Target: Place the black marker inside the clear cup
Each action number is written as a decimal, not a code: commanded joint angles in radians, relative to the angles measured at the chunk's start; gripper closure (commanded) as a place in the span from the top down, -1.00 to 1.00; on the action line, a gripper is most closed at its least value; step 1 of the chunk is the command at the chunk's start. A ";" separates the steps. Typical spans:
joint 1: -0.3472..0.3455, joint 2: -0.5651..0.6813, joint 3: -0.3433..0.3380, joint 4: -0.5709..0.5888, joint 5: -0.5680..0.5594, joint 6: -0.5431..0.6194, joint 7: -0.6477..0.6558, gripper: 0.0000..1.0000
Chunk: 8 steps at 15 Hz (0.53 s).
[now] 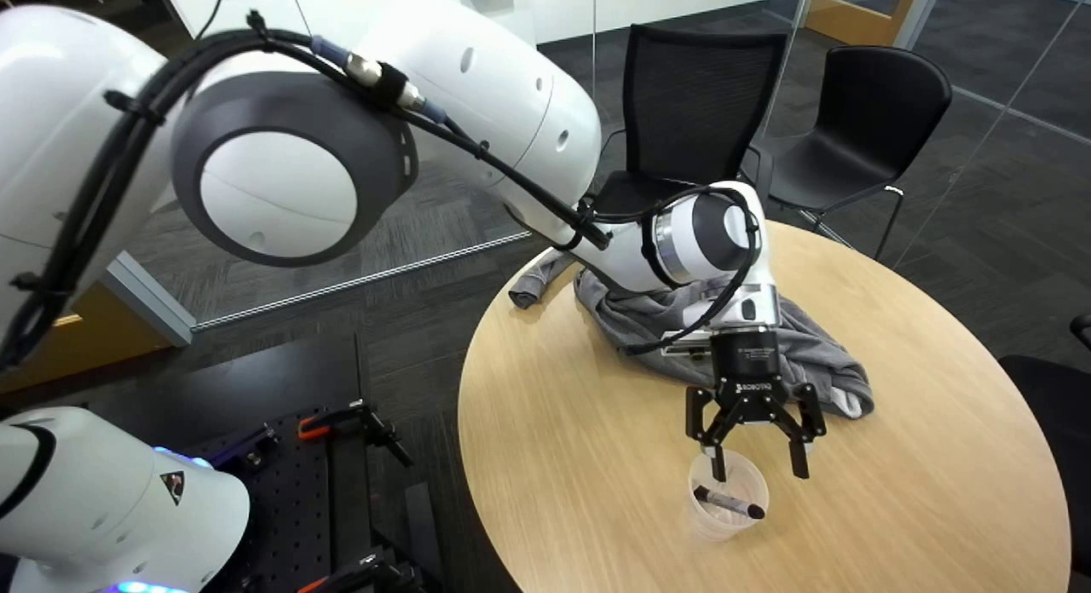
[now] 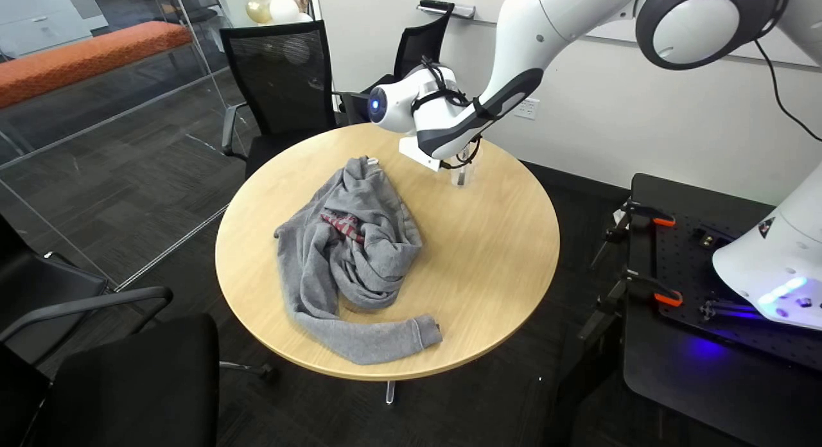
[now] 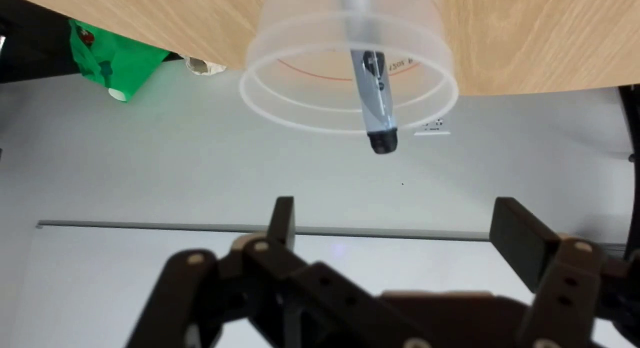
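The black marker [image 1: 727, 501] leans inside the clear cup [image 1: 714, 526], with its dark end sticking out over the rim. In the wrist view the marker [image 3: 374, 95] has a grey barrel and a black tip, and the cup [image 3: 295, 45] surrounds its lower part. The cup [image 2: 467, 175] and the marker [image 2: 461, 176] also show partly behind the arm in an exterior view. My gripper [image 1: 759, 472] is open and empty, just beyond and above the cup's rim. In the wrist view the gripper [image 3: 395, 208] has nothing between its fingers.
The cup stands on a round wooden table [image 2: 494, 241]. A grey cloth [image 2: 379, 267] lies heaped on it, behind the gripper in an exterior view [image 1: 818, 346]. Black chairs [image 1: 703, 107] stand around the table. A green bag [image 3: 115, 58] lies beyond the table edge.
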 commanded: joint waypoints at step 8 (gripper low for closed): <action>0.070 -0.332 -0.005 -0.342 -0.021 -0.063 0.161 1.00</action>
